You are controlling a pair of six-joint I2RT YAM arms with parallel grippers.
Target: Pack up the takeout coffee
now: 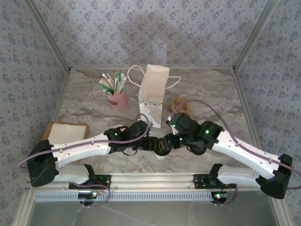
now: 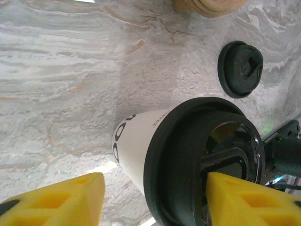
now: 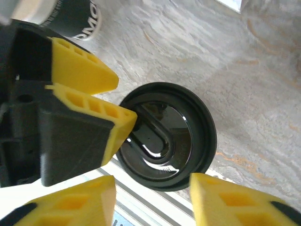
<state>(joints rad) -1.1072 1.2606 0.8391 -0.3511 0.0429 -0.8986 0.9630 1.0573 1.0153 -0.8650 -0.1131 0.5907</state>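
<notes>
A white takeout coffee cup (image 2: 134,146) with black lettering stands on the marble table and carries a black lid (image 2: 202,160). My left gripper (image 2: 155,202) is open above the lid's edge. One yellow finger (image 2: 61,200) stands clear of the cup wall and the other finger (image 2: 249,200) lies over the lid. From above, my right gripper (image 3: 153,202) hangs open over the same lid (image 3: 174,136) with nothing in it. Both grippers meet at the table's near middle (image 1: 163,143). The white paper bag (image 1: 154,94) stands upright behind them.
A loose black lid (image 2: 241,68) lies flat beyond the cup. A dark cup (image 3: 70,19) stands nearby. A pink holder of stirrers (image 1: 117,96) is left of the bag, a tan stack (image 1: 183,106) to its right, and napkins (image 1: 66,129) at the left edge.
</notes>
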